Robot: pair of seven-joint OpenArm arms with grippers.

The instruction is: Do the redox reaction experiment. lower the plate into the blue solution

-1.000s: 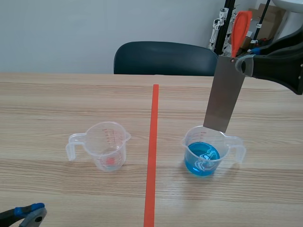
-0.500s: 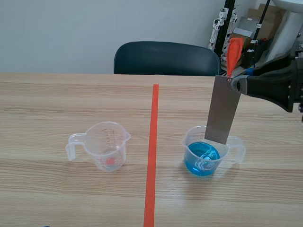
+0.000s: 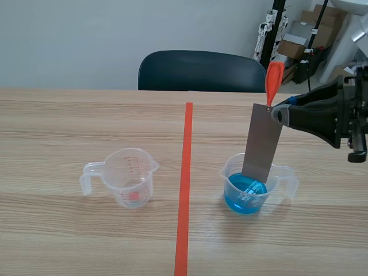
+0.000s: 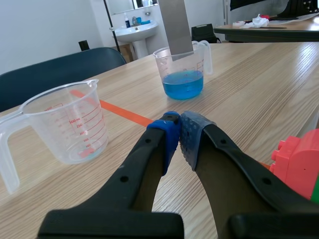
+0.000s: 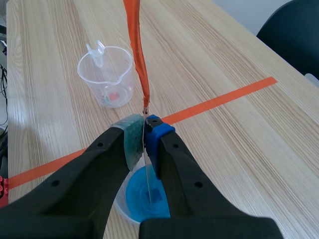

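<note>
Scene view of a pale wooden tabletop (image 3: 69, 132) with an orange-red tape line (image 3: 184, 184) running away down its middle. On the right side of the line stands a clear plastic measuring cup of blue solution (image 3: 250, 185), its handle pointing away from the line. On the left side, well apart, stands an empty clear measuring cup (image 3: 127, 177) with its handle pointing outward and red markings on its wall.

The right hand (image 3: 279, 113) comes in from the right and is clenched on the top edge of a grey metal plate (image 3: 262, 142). An orange strip (image 3: 274, 80) is fixed at the plate's top and stands up above the fingers. The plate hangs down, slightly tilted, over the blue cup. In the left wrist view its lower edge sits at about the level of the cup's rim, with a gap showing above the liquid.

In the right wrist view the plate is seen edge-on as a thin line pressed between the two pads, with the blue cup directly beneath.

The left hand (image 4: 179, 133) rests low above the tabletop near the robot, its pads closed together on nothing. A red block (image 4: 299, 162) lies just beside it. A dark chair (image 3: 201, 70) stands behind the tabletop
</note>
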